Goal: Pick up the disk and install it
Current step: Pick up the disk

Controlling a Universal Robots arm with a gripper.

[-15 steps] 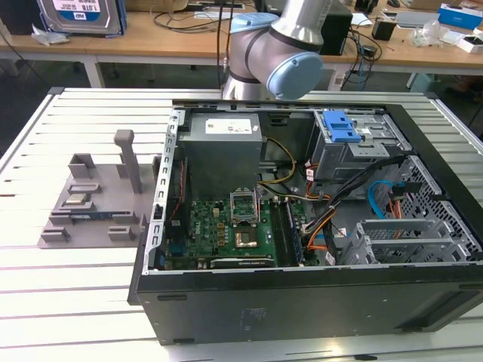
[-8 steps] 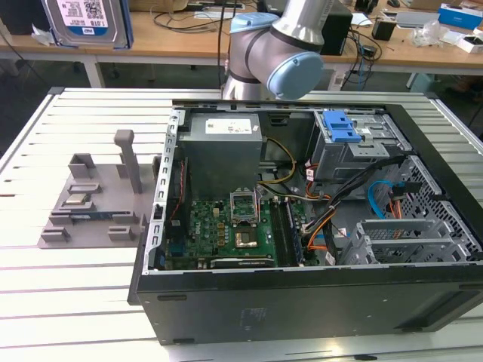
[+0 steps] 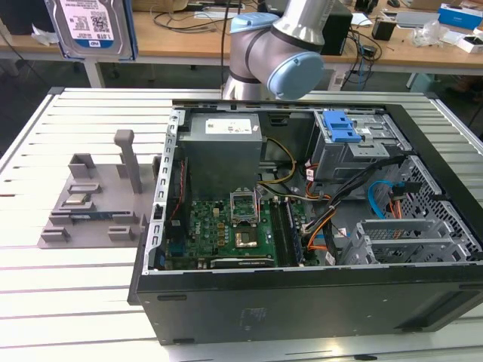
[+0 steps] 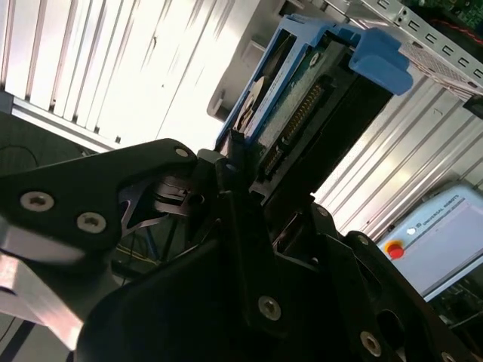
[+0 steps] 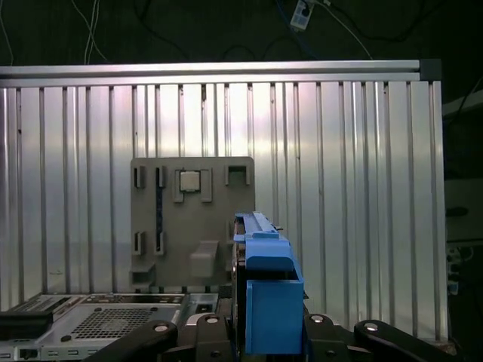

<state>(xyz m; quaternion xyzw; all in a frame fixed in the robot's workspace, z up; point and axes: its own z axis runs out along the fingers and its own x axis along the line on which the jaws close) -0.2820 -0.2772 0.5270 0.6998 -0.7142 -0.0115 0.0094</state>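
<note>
The disk (image 3: 90,26), a silver drive with a white-and-blue label in a bright blue carrier, hangs high above the table at the exterior view's far left. It stands on edge in the first wrist view, the disk (image 5: 264,302) clamped between my black fingers (image 5: 204,332). My gripper (image 4: 272,181) is shut on the disk (image 4: 302,98), whose connector edge and blue tab point away from the wrist. Well below it lie the slatted table and the grey fixture plate (image 5: 192,219).
An open computer case (image 3: 302,302) lies on the slatted table, with a grey power-supply box (image 3: 223,151), a motherboard (image 3: 234,226) and a drive bay topped by a blue latch (image 3: 339,124). The grey fixture plate (image 3: 90,204) sits at the exterior view's left. The arm's elbow (image 3: 279,45) rises behind the case.
</note>
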